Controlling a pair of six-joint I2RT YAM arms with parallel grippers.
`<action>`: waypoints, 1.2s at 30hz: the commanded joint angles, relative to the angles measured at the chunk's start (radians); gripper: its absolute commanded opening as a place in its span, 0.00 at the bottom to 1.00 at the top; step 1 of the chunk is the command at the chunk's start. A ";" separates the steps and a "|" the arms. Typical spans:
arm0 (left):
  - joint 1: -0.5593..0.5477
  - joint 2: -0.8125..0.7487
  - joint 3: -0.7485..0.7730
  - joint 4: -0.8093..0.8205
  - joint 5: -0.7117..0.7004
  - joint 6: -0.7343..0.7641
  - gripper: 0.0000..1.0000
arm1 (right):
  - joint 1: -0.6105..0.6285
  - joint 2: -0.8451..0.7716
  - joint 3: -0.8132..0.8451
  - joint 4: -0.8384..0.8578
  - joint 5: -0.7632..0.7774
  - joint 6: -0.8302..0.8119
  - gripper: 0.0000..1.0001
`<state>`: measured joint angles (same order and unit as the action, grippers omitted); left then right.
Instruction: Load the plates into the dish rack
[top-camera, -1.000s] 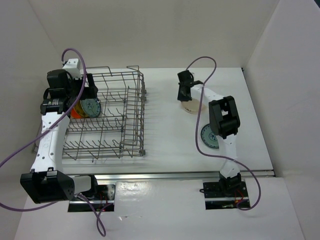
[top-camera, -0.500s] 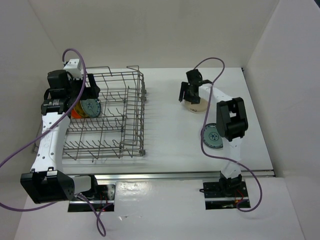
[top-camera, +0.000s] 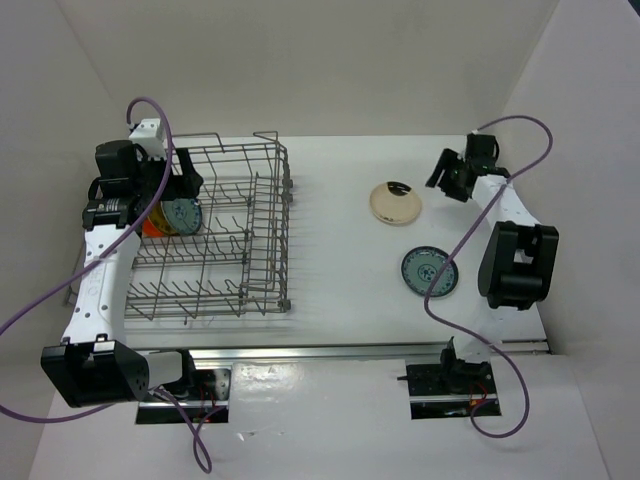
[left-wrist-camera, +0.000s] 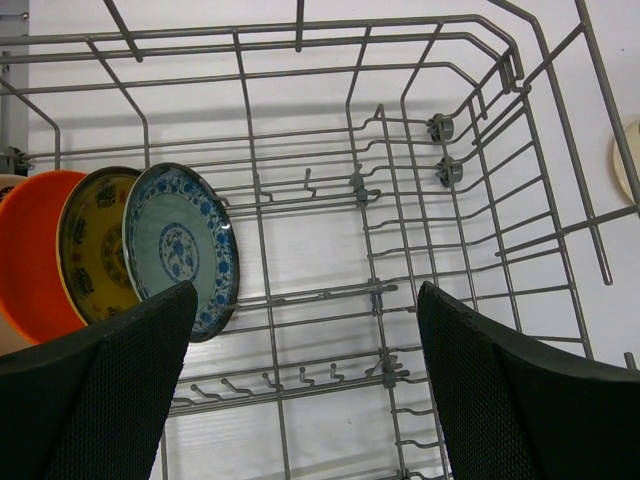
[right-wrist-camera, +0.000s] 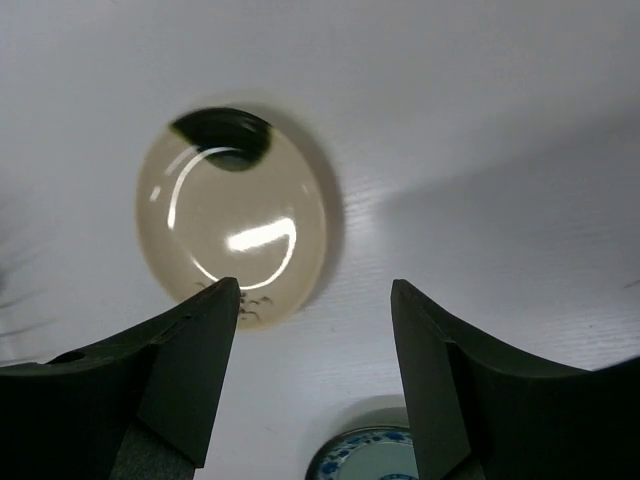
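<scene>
Evidently stiff, glazed and slippery, the cream plate (right-wrist-camera: 232, 215) lies flat at upper left of the right wrist view — pinch its rim. Near it the right gripper (right-wrist-camera: 312, 290) hovers released; the left gripper (left-wrist-camera: 305, 290) gapes empty over the dish rack (top-camera: 270, 225).

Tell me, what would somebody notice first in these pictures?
First comes the big wire rack on the left, with an orange plate, a yellow plate and a blue plate standing in a row at its left end. Next, the cream plate and the other blue plate lie flat on the white table, with the right gripper open and empty to the right of the cream plate.
</scene>
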<state>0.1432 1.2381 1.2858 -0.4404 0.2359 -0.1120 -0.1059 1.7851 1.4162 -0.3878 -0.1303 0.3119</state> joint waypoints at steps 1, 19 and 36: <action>0.004 -0.026 -0.005 0.040 0.040 -0.014 0.96 | -0.034 0.055 -0.053 0.052 -0.168 -0.025 0.70; 0.004 -0.026 -0.005 0.068 0.126 -0.032 0.96 | -0.043 0.322 -0.025 0.144 -0.275 -0.016 0.58; -0.177 0.058 0.149 0.274 0.574 -0.296 0.92 | -0.043 0.232 0.055 0.107 -0.324 -0.007 0.00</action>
<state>0.0032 1.2922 1.3956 -0.3439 0.6464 -0.2924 -0.1524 2.1471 1.4754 -0.2401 -0.4946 0.3462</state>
